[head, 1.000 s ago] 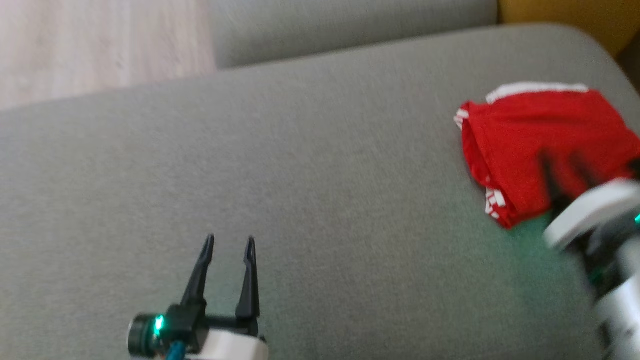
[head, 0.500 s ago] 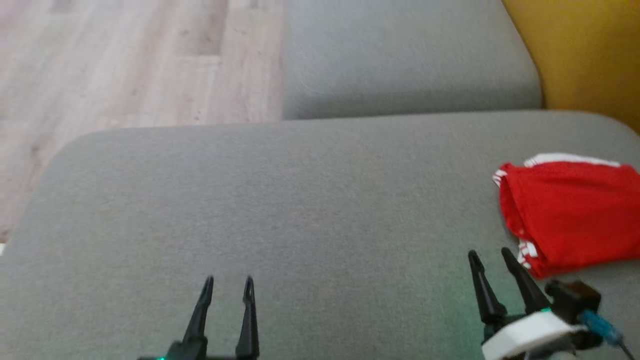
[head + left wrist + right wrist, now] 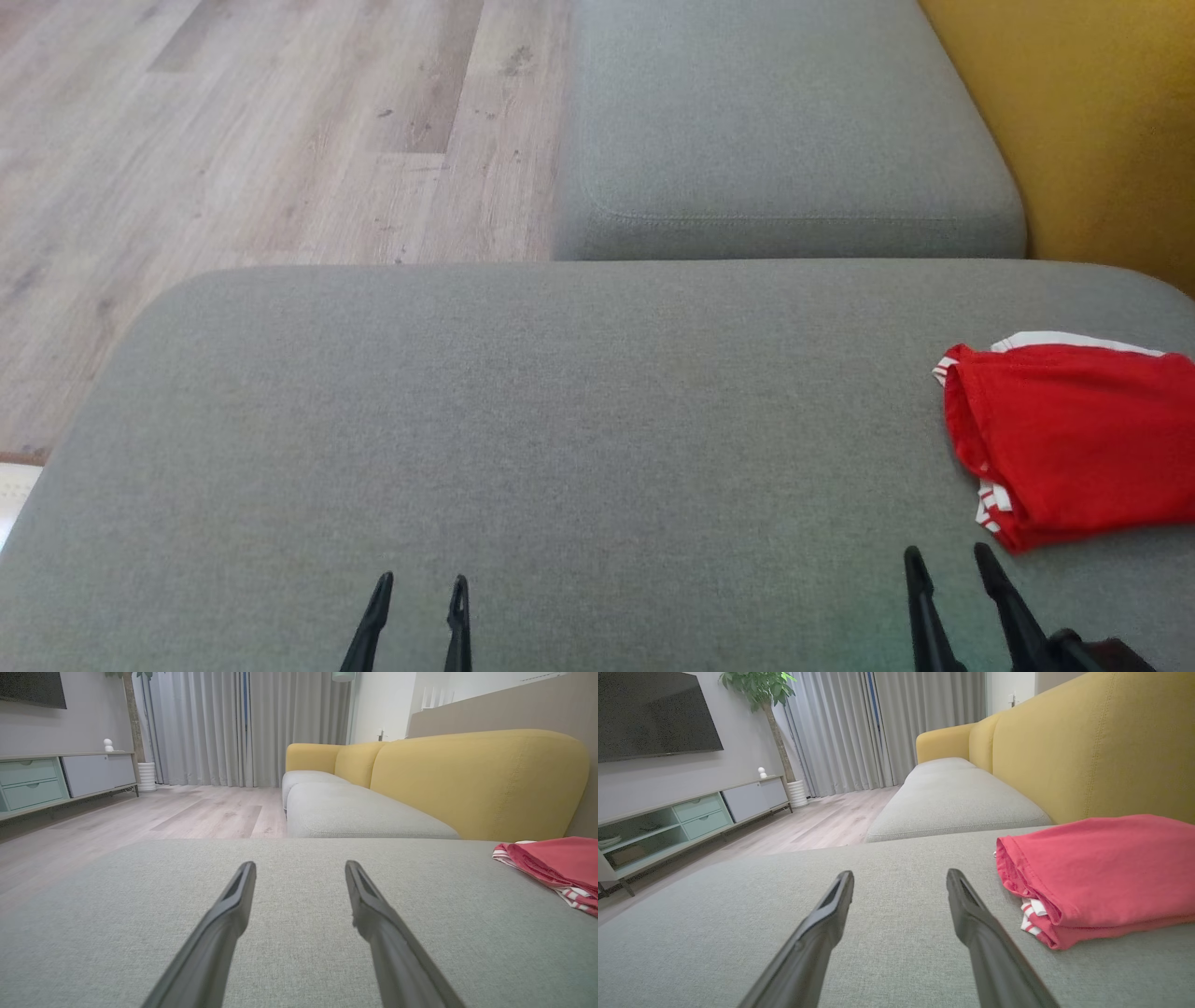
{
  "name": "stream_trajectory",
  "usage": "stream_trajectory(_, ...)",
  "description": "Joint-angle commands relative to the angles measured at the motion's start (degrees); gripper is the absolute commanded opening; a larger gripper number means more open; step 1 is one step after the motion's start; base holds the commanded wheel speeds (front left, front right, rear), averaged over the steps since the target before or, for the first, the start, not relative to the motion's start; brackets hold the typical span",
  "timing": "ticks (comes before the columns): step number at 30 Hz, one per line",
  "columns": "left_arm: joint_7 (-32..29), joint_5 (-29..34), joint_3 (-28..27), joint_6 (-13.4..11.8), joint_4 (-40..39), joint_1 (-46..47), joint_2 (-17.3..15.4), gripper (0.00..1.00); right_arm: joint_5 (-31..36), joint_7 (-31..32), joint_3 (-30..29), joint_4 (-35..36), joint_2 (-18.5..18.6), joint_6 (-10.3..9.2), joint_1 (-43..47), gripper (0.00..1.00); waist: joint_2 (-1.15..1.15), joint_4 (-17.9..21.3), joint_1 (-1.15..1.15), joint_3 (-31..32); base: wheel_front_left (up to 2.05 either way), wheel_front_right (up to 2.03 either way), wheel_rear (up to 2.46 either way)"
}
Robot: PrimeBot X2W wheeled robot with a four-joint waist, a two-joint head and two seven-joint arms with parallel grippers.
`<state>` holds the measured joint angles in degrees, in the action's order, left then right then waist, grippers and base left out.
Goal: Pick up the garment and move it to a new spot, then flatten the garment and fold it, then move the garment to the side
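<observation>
The garment (image 3: 1074,439) is red with white striped trim, folded into a compact stack at the right side of the grey sofa cushion (image 3: 560,420). The right wrist view has the garment (image 3: 1101,877) to the right of my fingers, and the left wrist view has the garment (image 3: 560,863) at the far right edge. My left gripper (image 3: 417,583) is open over bare cushion at the lower left, holding nothing. My right gripper (image 3: 948,555) is open just in front of the garment's near corner, apart from it and empty.
A second grey seat cushion (image 3: 784,140) lies beyond the near one. A yellow backrest (image 3: 1102,121) rises along the right. Wooden floor (image 3: 233,131) lies past the cushion's left edge. A low TV cabinet (image 3: 668,821) stands by the far wall.
The head camera has swung, so the whole picture has shifted. My right gripper, which lay over the garment a second ago, has drawn back off it and stands open in front of it.
</observation>
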<state>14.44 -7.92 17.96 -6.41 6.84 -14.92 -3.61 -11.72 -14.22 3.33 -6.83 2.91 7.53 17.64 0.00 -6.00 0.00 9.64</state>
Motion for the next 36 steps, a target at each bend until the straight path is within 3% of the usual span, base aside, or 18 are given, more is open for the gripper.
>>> stream_trajectory(1, 0.56, 0.62, -2.32, 0.54, -1.99, 1.58, 0.36, 1.00, 0.58, -0.77, 1.46, 2.36, 0.43, -0.04, -2.32, 1.00, 0.00, 0.07, 0.00, 0.26, 0.00, 0.00, 0.00)
stream_trajectory(14, 0.56, 2.07, -2.86, 1.61, -1.93, 1.28, 0.58, 1.00, 1.14, -0.77, 2.84, 2.35, 0.05, -0.04, -1.42, 1.00, 0.00, 1.40, 0.00, 0.87, 0.00, 0.00, 0.00)
stream_trajectory(15, 0.00, 1.50, -1.15, 1.66, 0.02, -0.83, 0.10, 0.00, 0.69, 0.01, 1.58, 0.34, -0.36, 0.00, 0.59, 0.00, 0.00, 1.41, 0.00, 0.87, 0.00, 0.00, 0.00)
stream_trajectory(19, -0.29, 0.75, -1.51, 1.75, 1.57, -0.76, 0.00, 0.00, 0.12, 0.16, 1.80, -2.68, -0.36, 0.00, 0.87, 0.00, 0.00, 1.48, 0.00, 0.78, 0.00, 0.00, 0.00)
stream_trajectory(36, -2.43, -11.73, -3.79, 3.38, 2.40, 2.25, -0.60, 0.00, -11.60, 2.41, 0.93, -3.31, 0.26, -0.01, -2.53, 0.00, 0.00, 2.10, 0.00, -0.67, 0.00, 0.00, 0.00)
